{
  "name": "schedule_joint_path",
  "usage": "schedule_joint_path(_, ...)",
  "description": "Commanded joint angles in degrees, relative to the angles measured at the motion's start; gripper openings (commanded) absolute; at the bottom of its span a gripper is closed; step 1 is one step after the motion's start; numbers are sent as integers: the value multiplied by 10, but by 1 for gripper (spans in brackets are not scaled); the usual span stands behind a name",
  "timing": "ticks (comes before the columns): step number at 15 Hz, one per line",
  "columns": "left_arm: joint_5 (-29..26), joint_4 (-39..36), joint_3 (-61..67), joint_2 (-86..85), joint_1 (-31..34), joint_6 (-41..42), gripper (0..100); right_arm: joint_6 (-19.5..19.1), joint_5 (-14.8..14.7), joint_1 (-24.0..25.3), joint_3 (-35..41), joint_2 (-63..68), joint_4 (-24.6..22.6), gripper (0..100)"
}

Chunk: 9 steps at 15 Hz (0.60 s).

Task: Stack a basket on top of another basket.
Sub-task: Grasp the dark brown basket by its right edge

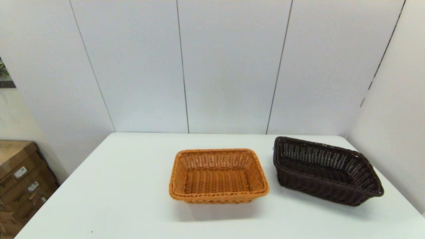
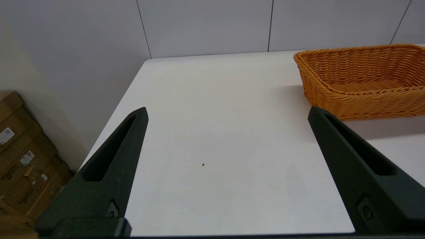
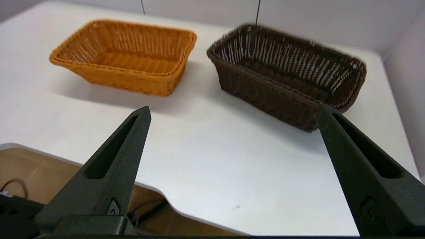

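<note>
The dark brown basket [image 1: 327, 171] [image 3: 287, 74] sits at the table's right side, turned at an angle. Just left of it, near the middle, stands the orange-tan basket [image 1: 218, 175] [image 2: 362, 79] [image 3: 124, 54], apart from the dark one. Both are empty. Neither arm shows in the head view. My right gripper [image 3: 232, 111] is open, held back near the table's front edge with both baskets ahead of it. My left gripper [image 2: 227, 111] is open over bare table, the orange-tan basket off to one side of it.
The white table [image 1: 132, 192] ends at grey wall panels behind and a wall close on the right. Cardboard boxes [image 1: 20, 179] are stacked on the floor to the left. Below the table's front edge, a brown surface with cables shows in the right wrist view.
</note>
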Motion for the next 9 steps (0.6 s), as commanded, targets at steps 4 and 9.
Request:
schedule_joint_path(4,0,0,1,-1,0,-1,100,1,-22,-3,-93,269,16,100)
schedule_joint_path(9,0,0,1,-1,0,0,100,31,-32,-3,-137,398,39,100)
